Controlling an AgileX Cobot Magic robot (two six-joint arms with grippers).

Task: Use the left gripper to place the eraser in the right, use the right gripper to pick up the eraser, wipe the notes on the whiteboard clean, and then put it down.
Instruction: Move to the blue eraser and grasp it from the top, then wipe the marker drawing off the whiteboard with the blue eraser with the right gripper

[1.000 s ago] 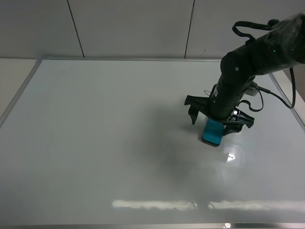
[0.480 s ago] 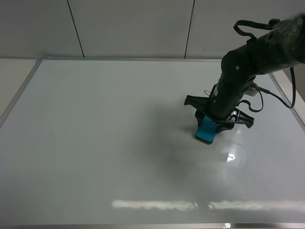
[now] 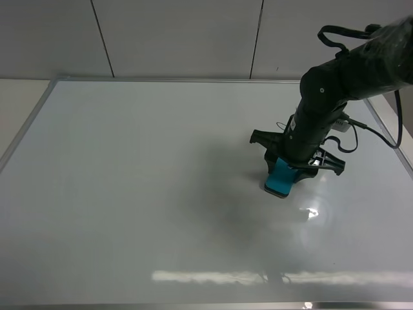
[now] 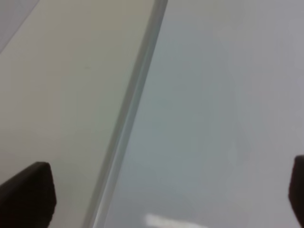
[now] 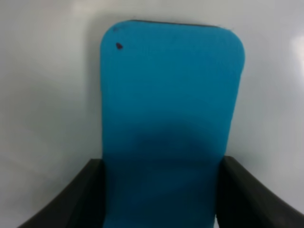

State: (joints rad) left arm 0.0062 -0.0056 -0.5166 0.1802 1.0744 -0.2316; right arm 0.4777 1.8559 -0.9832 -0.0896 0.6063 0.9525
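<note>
The black claw-like right gripper point(image 3: 288, 166), splayed a second ago, now has its fingers clamped on the small teal-blue oblong eraser point(image 3: 279, 182). The eraser sits right of centre on the glossy white whiteboard point(image 3: 129, 194), so wiping can probably begin. The black left gripper point(image 4: 161, 194) holds its fingers wide and empty.

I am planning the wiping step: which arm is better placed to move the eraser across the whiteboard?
Right. The right gripper has its jaws shut on the eraser, above the whiteboard. The left gripper, jaws open and empty, is by the frame.
</note>
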